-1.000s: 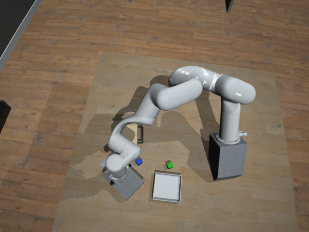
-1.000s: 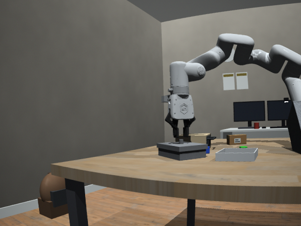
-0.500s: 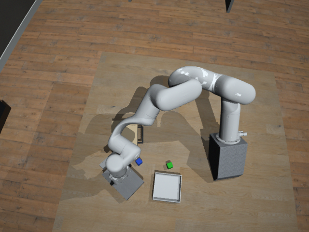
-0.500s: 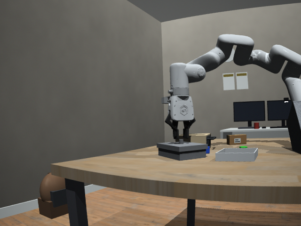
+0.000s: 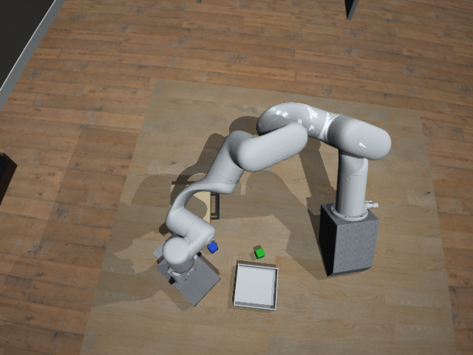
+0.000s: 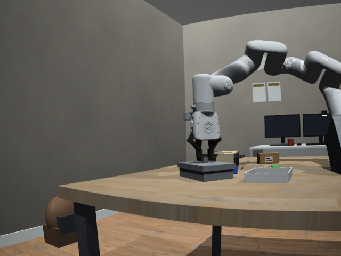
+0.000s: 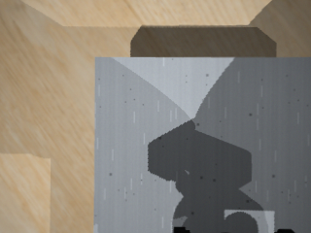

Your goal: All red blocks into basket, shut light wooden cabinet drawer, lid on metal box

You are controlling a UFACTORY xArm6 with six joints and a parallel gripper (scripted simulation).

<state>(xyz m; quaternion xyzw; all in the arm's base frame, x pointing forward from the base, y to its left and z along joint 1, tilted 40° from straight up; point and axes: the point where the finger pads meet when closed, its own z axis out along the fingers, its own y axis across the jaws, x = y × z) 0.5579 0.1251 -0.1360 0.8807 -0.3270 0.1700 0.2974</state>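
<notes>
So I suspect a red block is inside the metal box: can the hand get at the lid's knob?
Probably yes: the hand already straddles the knob on the lid, with nothing in between.

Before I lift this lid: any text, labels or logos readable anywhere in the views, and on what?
No text reads clearly in any view.
Gripper housing: a hexagon emblem, lettering too small to read.
Two wall sheets: yellow header bands, text blurred.
Cardboard box: white label with dark bars, unreadable.
Metal box lid, basket, blocks: no markings.
</notes>
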